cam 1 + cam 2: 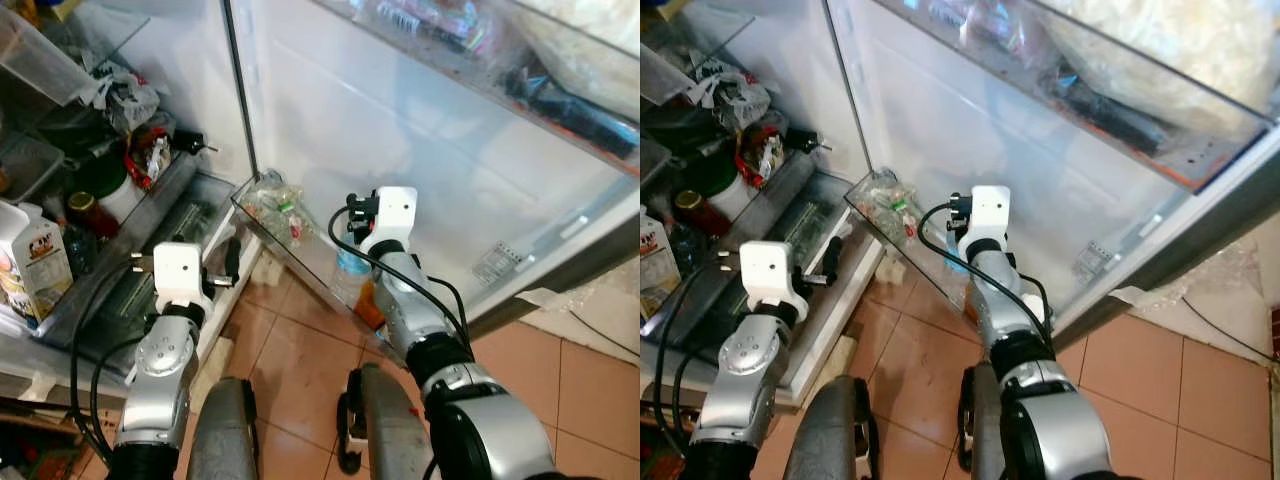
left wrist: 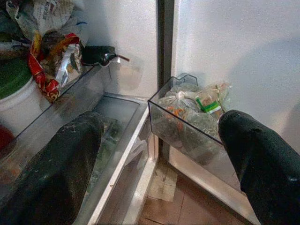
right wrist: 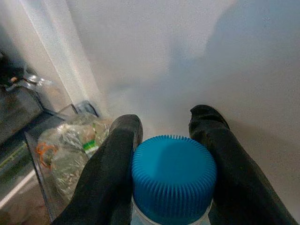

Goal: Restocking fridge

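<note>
My right gripper (image 3: 168, 119) is shut on a clear bottle with a ribbed blue cap (image 3: 173, 176), one black finger on each side of its neck. In the left eye view the bottle (image 1: 352, 268) stands low in the clear door bin (image 1: 300, 262) of the open fridge door, below the right wrist housing (image 1: 388, 212). Bags of greens (image 1: 280, 205) fill the bin's hinge end. My left gripper (image 2: 161, 124) is open with nothing between its fingers (image 1: 230, 262), held in front of the fridge's bottom drawer (image 2: 117, 140).
A milk carton (image 1: 35, 260), a red jar (image 1: 82, 212) and a white tub with a green lid (image 1: 110, 190) stand on the fridge shelf at left. An upper door shelf (image 1: 520, 70) with packages hangs overhead. Tiled floor (image 1: 290, 360) lies below.
</note>
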### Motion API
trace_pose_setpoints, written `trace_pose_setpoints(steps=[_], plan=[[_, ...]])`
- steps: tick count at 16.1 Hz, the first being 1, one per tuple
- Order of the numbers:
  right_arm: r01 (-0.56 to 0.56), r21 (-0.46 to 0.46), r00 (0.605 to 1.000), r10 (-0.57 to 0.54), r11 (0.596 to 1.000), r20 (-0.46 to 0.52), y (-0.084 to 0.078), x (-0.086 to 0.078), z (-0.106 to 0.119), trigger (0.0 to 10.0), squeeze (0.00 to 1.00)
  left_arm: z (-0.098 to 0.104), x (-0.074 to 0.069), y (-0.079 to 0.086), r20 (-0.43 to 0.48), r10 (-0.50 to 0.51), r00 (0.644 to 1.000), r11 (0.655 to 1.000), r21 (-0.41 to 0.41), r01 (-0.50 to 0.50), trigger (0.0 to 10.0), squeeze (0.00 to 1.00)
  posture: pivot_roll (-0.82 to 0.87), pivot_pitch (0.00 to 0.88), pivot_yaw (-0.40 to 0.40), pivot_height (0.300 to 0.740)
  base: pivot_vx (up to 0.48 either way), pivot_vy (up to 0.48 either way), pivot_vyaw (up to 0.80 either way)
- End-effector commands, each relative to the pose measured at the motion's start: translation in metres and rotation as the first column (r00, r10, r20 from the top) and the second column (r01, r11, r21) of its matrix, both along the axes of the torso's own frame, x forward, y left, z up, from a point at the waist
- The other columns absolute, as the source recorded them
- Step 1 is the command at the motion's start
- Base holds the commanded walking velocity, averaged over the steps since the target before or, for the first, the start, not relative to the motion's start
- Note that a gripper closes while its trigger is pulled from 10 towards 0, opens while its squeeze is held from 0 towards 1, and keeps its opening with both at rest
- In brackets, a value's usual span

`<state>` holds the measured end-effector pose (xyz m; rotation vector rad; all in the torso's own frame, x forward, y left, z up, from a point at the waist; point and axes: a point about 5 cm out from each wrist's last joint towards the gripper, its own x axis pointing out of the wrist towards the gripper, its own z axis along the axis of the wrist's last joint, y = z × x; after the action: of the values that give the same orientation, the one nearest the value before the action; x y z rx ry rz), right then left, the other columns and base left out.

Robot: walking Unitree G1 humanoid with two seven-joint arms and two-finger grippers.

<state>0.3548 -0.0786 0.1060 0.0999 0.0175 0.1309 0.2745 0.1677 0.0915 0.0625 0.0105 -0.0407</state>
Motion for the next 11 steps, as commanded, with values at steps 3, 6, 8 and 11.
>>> trace_pose_setpoints(steps=[3,6,8,11], plan=[[0.074,-0.012,0.994,-0.074,0.997,-0.074,-0.007,-0.003,-0.015,10.0,0.0,-0.001,-0.004,-0.001,-0.018,-0.007,1.0,1.0,0.013,0.007,10.0,0.0,0.11,0.254,-0.033,0.658,0.0,0.0,0.0],[0.091,0.011,0.991,-0.09,0.996,-0.094,-0.012,-0.004,-0.02,10.0,1.0,-0.001,-0.004,-0.003,-0.026,-0.016,1.0,1.0,0.02,0.016,10.0,0.0,0.11,0.248,-0.027,0.658,0.0,0.0,0.0],[0.094,0.012,0.991,-0.092,0.996,-0.098,-0.013,-0.005,-0.021,10.0,1.0,-0.001,-0.002,-0.002,-0.028,-0.017,0.999,1.0,0.023,0.018,10.0,0.0,0.11,0.243,-0.026,0.658,0.0,0.0,0.0],[0.104,0.004,0.991,-0.103,0.995,-0.091,-0.018,-0.004,-0.02,10.0,1.0,0.0,0.002,-0.004,-0.028,-0.023,0.999,0.999,0.031,0.023,10.0,0.0,0.1,0.229,-0.024,0.658,0.0,0.0,0.0]])
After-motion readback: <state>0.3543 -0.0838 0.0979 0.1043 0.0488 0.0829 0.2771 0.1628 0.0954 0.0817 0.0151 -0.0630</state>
